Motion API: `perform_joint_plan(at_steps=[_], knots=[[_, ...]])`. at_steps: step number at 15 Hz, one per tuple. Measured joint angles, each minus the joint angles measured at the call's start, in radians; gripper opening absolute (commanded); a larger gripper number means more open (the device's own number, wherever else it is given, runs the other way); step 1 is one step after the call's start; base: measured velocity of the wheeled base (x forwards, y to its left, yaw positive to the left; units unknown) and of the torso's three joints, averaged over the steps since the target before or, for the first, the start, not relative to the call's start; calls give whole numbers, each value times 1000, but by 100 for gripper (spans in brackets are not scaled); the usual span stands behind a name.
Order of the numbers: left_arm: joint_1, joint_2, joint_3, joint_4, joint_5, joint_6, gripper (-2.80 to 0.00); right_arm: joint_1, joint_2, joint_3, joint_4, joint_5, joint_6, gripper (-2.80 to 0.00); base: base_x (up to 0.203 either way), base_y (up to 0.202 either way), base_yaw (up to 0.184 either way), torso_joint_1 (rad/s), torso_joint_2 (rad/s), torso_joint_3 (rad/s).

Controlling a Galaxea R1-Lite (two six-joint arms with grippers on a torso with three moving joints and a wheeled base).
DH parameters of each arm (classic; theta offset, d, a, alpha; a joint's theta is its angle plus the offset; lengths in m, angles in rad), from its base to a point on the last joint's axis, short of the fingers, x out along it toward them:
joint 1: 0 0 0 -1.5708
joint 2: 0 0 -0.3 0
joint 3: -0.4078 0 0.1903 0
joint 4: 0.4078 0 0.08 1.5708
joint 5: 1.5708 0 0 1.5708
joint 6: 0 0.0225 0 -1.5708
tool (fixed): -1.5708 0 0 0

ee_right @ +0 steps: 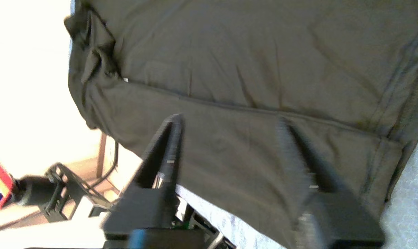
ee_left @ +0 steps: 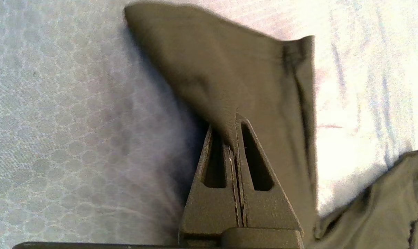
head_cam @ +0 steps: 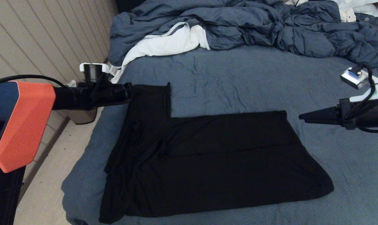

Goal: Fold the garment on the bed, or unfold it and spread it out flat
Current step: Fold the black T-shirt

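The garment (head_cam: 207, 162), a black shirt with its plain side up, lies folded on the bed (head_cam: 239, 81), with one narrow part reaching toward the far left. My left gripper (head_cam: 129, 92) is shut on that far-left part, and the cloth (ee_left: 229, 69) is pinched between its fingertips (ee_left: 235, 119) and pulled taut. My right gripper (head_cam: 301, 117) hovers just off the garment's far right corner, apart from it. Its jaws (ee_right: 229, 120) stand open with nothing between them, and the black cloth (ee_right: 264, 62) lies beyond them.
A crumpled blue-grey duvet (head_cam: 254, 25) is heaped across the back of the bed, with a white cloth (head_cam: 167, 43) tucked into it at the back left. The bed's left edge (head_cam: 92, 137) drops to a pale floor beside a panelled wall (head_cam: 36, 37).
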Motion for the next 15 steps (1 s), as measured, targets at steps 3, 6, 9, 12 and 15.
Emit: perform_joint_plan(at_steps=[3, 6, 9, 12, 15], knots=[[-3, -46, 8, 20, 0, -2, -280, -1, -9, 18, -1, 1, -9, -280, 0, 0, 0, 0, 0, 0], [-13, -126, 37, 70, 0, -9, -280, -1, -20, 40, -2, 1, -11, -280, 0, 0, 0, 0, 0, 0], [-38, -219, 142, 69, 0, -7, -280, -5, -42, 62, -2, 1, -14, -280, 0, 0, 0, 0, 0, 0], [-76, -328, 317, 50, 0, -3, -280, -9, -64, 98, -2, 2, -40, -280, 0, 0, 0, 0, 0, 0], [-107, -439, 530, -22, 0, -1, -280, -9, -83, 123, -1, 5, -47, -280, 0, 0, 0, 0, 0, 0]])
